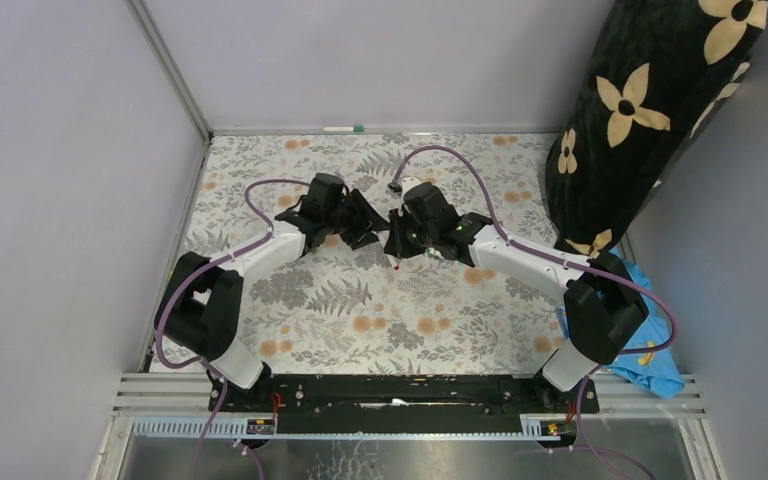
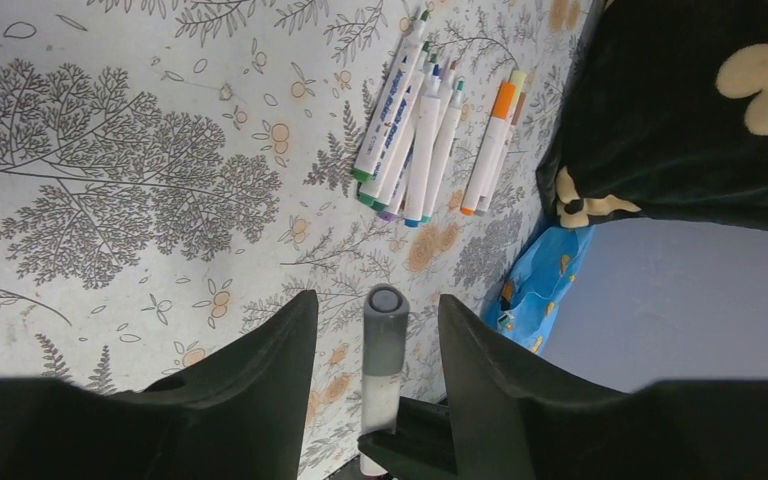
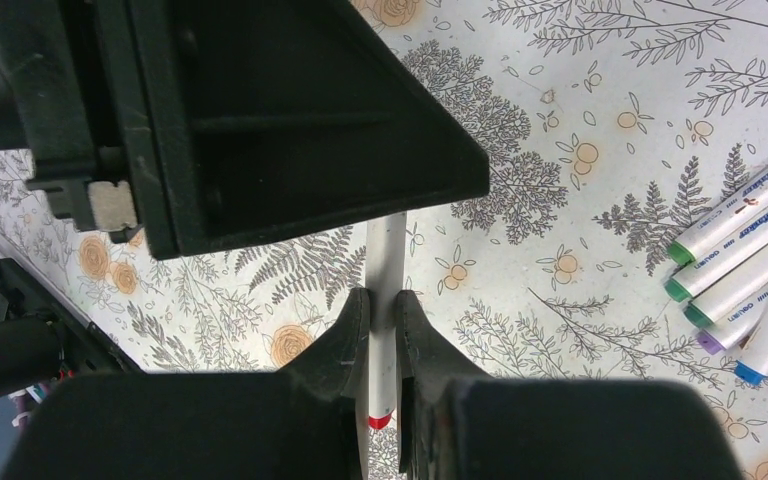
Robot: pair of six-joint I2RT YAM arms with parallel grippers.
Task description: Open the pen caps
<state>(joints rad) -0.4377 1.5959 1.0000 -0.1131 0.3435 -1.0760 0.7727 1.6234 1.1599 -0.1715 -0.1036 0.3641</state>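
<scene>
**Finding.** The right gripper is clamped narrow on the white barrel of one pen and holds it off the surface, roughly at mid-table. A red band shows on the barrel below the grip. The pen's cap looks grey in the left wrist view. It points toward the left gripper and sits between that gripper's fingers.

**Left gripper.** Its jaws stand partly open. There is a visible gap on each side of the cap, and neither finger touches it.

**Other items.** The other pens lie bundled on the surface near mid-table, close below the right gripper. Coloured ends show on them. Which caps are on or off cannot be told from these views.

**Judgement of step.** The cap is seated and has not yet been gripped.

**Recommendations.**
- Close the left jaws on the cap only, above the seam. The barrel should be left to the right gripper.
- Centre the cap between the fingers before closing. It sits slightly nearer the right-hand finger in the left wrist view, and an uneven closure would push the pen sideways in the other grip.
- Pull straight along the pen's axis, with the two grippers moving apart in line. An angled pull may bend the barrel or make it slip.
- The right grip is near the middle of the barrel, which looks adequate. Watch for the barrel sliding through the fingers under load.

**Risk.** The cap may come free suddenly and the pen or cap may be dropped.
</scene>
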